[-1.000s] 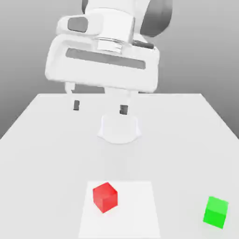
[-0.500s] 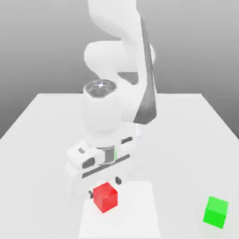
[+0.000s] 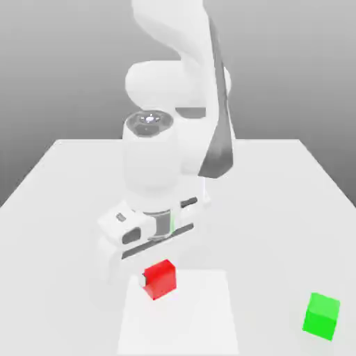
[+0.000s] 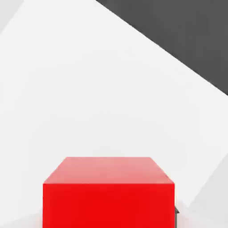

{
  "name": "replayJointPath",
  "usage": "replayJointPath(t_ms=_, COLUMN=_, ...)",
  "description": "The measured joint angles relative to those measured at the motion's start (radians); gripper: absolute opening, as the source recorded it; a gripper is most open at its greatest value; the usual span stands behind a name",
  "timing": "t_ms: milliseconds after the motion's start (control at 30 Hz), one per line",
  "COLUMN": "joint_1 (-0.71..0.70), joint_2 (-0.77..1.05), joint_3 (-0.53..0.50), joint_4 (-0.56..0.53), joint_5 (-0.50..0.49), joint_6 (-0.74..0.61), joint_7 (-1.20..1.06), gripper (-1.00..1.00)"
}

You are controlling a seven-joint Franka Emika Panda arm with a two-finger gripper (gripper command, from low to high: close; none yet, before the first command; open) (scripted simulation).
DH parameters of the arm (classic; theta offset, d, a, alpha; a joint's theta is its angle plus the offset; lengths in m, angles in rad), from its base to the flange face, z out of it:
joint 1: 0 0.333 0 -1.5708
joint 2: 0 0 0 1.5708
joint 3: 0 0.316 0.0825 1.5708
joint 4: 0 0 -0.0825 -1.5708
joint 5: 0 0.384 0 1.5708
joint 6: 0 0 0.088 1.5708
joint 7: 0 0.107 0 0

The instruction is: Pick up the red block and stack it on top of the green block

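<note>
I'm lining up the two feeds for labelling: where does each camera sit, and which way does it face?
Exterior view: off the arm, raised, looking down across the table at the arm's front; shows arm, gripper, red block and, toward this view's right, the green block.
Hand view: on the hand, looking past the red block at the table; a dark sliver of a finger shows.
Shared: red block and table.

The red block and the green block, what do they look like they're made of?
Red block: uniform matte colour, crisp edges, no grain or shine; looks like painted wood or plastic, can't say which. Green block: same flat, unmarked finish, so likely the same material.
</note>
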Motion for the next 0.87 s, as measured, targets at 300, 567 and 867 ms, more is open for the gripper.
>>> replayJointPath(t_ms=300, joint_1=0.199, joint_2=0.051, joint_3=0.092, joint_4=0.157, joint_5=-0.008, joint_6=-0.106, joint_7=0.354, gripper=-1.00)
replayJointPath(t_ms=567, joint_1=0.362, joint_2=0.110, joint_3=0.179, joint_4=0.303, joint_5=-0.046, joint_6=-0.194, joint_7=0.702, gripper=-1.00)
replayJointPath(t_ms=867, joint_1=0.413, joint_2=0.273, joint_3=0.163, joint_4=0.335, joint_5=-0.098, joint_6=-0.065, joint_7=0.793, gripper=1.00)
